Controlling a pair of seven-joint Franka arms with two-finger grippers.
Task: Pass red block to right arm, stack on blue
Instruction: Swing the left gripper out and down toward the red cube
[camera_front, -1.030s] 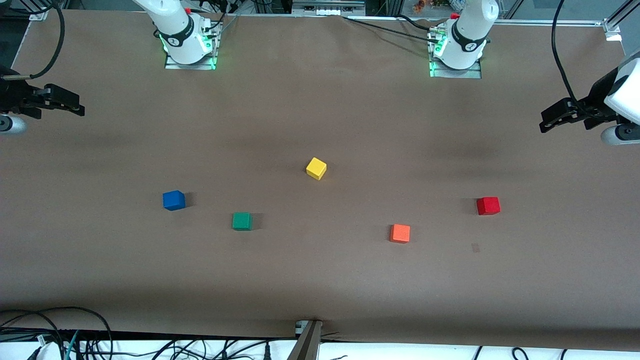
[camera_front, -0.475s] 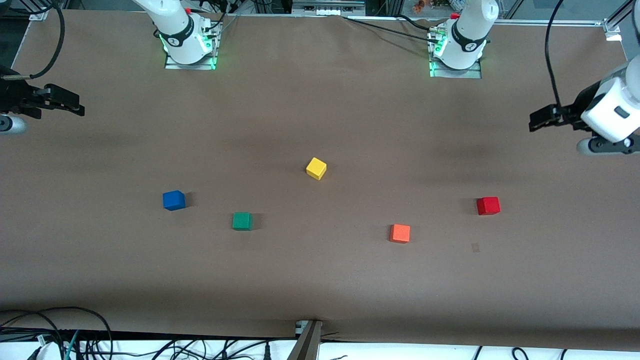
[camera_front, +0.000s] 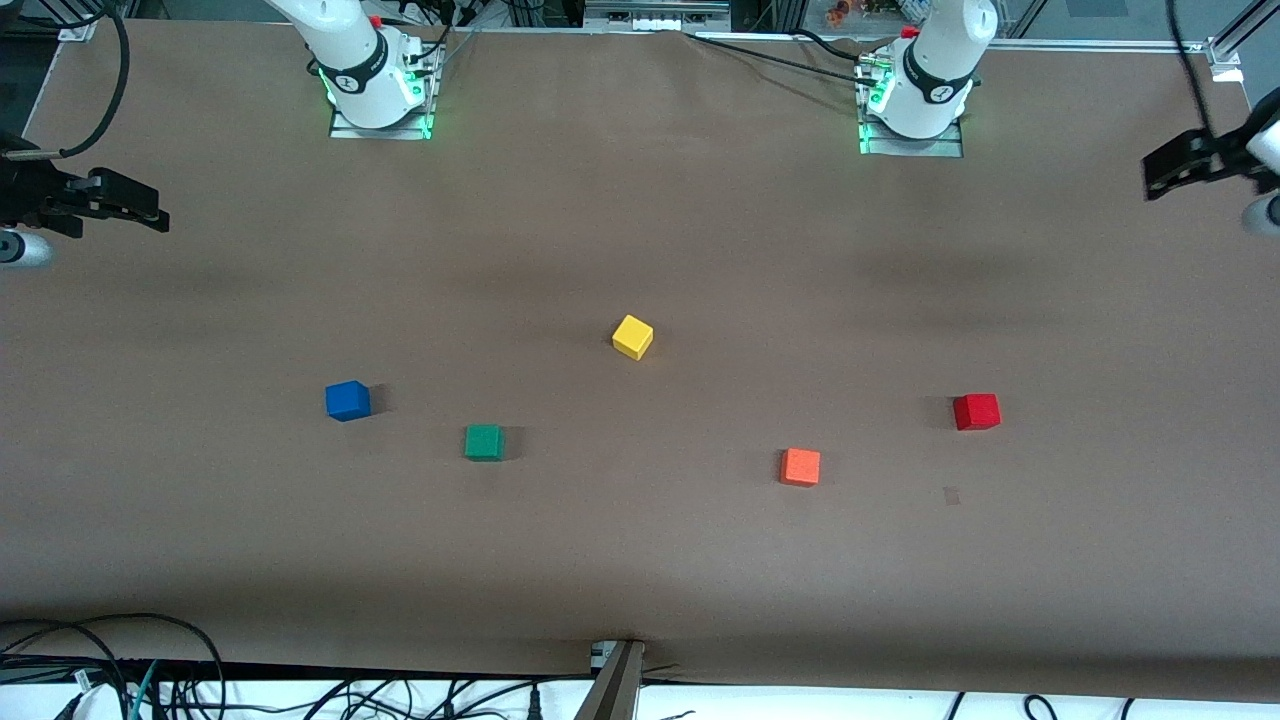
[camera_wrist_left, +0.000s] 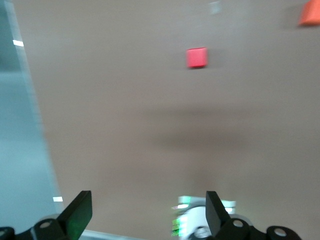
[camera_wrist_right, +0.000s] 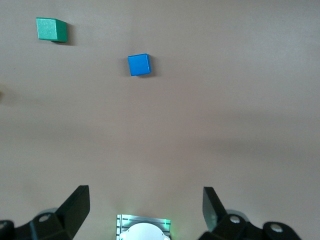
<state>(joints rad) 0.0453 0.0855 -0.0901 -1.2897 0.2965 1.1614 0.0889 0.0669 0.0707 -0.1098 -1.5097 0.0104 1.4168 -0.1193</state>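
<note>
- Red block (camera_front: 976, 411) sits on the brown surface (camera_front: 640, 560) toward the left arm's end
- Blue block (camera_front: 347, 400) sits toward the right arm's end
- Left hand (camera_front: 1165, 168) and right hand (camera_front: 125, 208) hang open and empty over the end edges

Robotics lab bench. Two white arm bases (camera_front: 365, 75) bolted on metal plates with green status lights, along the table's far edge. Brown paper covering (camera_front: 640, 560) over the whole table. Aluminium framing (camera_front: 1225, 50) at the corners. Loose black cables (camera_front: 110, 665) bundled at the near edge. Small coloured test cubes (camera_front: 632, 337) scattered mid-table.
</note>
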